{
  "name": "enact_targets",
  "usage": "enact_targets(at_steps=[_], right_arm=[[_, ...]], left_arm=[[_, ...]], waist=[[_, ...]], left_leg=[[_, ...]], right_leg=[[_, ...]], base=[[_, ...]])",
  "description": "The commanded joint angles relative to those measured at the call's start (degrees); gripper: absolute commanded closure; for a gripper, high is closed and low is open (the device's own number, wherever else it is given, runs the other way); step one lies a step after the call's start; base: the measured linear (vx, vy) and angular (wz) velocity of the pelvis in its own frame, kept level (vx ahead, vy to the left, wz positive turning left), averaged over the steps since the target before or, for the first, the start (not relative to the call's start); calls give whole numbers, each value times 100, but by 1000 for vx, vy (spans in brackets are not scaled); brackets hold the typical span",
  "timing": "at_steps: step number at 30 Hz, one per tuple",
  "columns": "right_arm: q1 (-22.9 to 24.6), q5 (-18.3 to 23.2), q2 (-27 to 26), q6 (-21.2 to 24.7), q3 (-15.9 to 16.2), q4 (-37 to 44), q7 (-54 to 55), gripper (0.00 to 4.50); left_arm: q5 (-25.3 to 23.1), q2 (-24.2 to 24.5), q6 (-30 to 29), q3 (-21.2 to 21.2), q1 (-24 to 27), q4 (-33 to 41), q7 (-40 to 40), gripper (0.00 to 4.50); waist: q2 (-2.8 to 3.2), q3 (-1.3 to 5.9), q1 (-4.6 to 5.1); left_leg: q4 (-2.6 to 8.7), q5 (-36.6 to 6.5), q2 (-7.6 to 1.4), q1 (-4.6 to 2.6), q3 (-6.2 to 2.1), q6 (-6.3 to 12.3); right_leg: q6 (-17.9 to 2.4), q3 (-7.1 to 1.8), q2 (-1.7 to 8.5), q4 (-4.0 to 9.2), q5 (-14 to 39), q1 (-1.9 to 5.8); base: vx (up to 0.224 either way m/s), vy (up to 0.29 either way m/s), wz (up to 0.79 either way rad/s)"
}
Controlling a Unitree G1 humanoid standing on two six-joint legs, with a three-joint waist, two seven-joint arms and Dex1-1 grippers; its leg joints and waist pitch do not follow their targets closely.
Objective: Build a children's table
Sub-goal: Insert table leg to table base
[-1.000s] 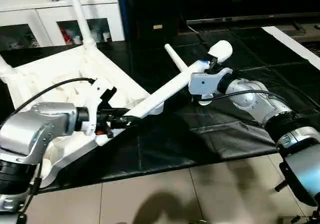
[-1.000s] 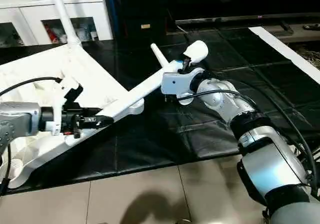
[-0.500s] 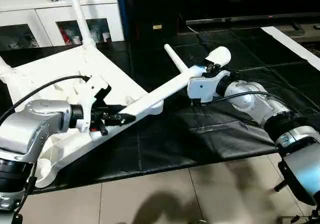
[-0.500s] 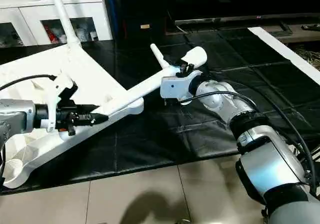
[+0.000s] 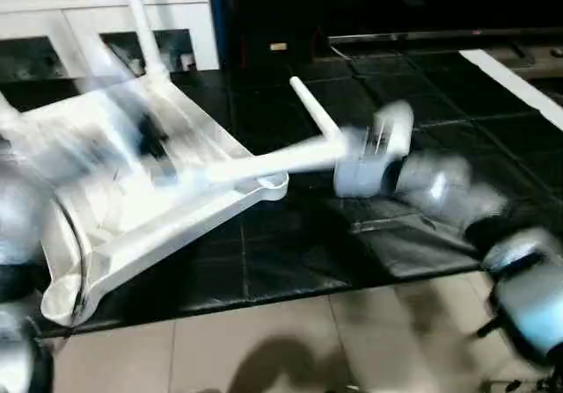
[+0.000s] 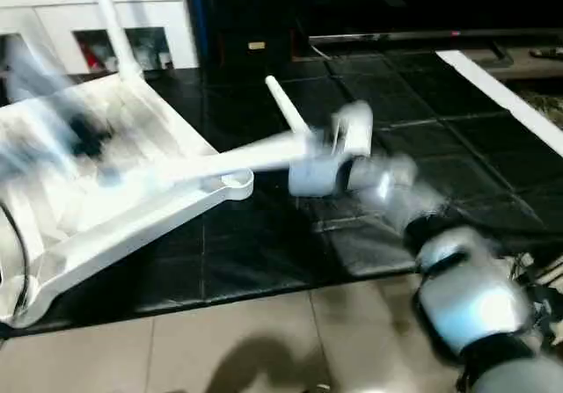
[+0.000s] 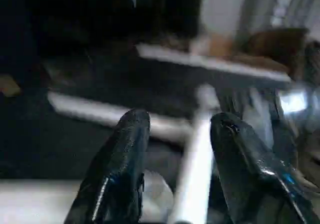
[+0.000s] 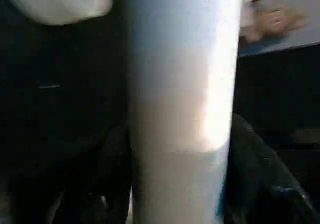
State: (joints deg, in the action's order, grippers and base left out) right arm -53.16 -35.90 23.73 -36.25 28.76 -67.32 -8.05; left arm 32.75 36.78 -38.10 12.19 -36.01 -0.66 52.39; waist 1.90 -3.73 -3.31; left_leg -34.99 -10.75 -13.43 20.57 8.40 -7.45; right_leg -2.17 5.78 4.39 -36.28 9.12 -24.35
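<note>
Right gripper [image 5: 352, 160] grips a leg [image 8: 180, 108]; left gripper [image 7: 175, 154] open. Two far legs [image 5: 141, 24] fitted in the top [image 5: 176, 226]; others remain.

I'm seeing a black mat [image 5: 308, 235] lying on the work table [image 5: 264, 349]; the upturned white tabletop [image 5: 132, 226] is resting on the mat toward nine o'clock.
</note>
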Motion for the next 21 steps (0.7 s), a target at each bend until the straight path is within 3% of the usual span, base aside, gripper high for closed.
enact_targets(at_steps=[1,3,11,18,21], right_arm=[[-179,61,56,17,-48,102,-5,241],[-176,68,49,22,-62,89,-31,247],[-159,152,18,19,-168,44,-87,275],[-162,249,-30,0,-216,-7,-148,275],[-157,695,-129,127,-564,-57,-413,275]], left_arm=[[59,-159,86,84,27,-130,-144,192],[159,-240,85,240,-26,-184,-212,190],[-32,-442,455,557,-179,-589,-893,190],[-318,-539,598,463,-22,-671,-1242,190],[-642,-442,697,222,178,-648,-1283,190]], waist=[[-49,452,-6],[-12,448,-10],[-53,454,-20],[-54,483,-34],[-40,468,-16]], left_leg=[[303,-1269,195,58,147,110],[296,-1276,195,50,159,113],[285,-1202,202,64,159,126],[270,-1082,186,90,150,156],[267,-1202,171,94,149,228]], right_leg=[[-952,-218,165,359,1428,437],[-862,-231,175,387,1655,410],[-811,-234,158,377,1561,408],[-859,-246,171,340,1366,401],[-915,-245,172,335,1327,382]], base=[[0,0,0],[0,0,0],[0,0,0],[0,0,0],[0,0,0]])
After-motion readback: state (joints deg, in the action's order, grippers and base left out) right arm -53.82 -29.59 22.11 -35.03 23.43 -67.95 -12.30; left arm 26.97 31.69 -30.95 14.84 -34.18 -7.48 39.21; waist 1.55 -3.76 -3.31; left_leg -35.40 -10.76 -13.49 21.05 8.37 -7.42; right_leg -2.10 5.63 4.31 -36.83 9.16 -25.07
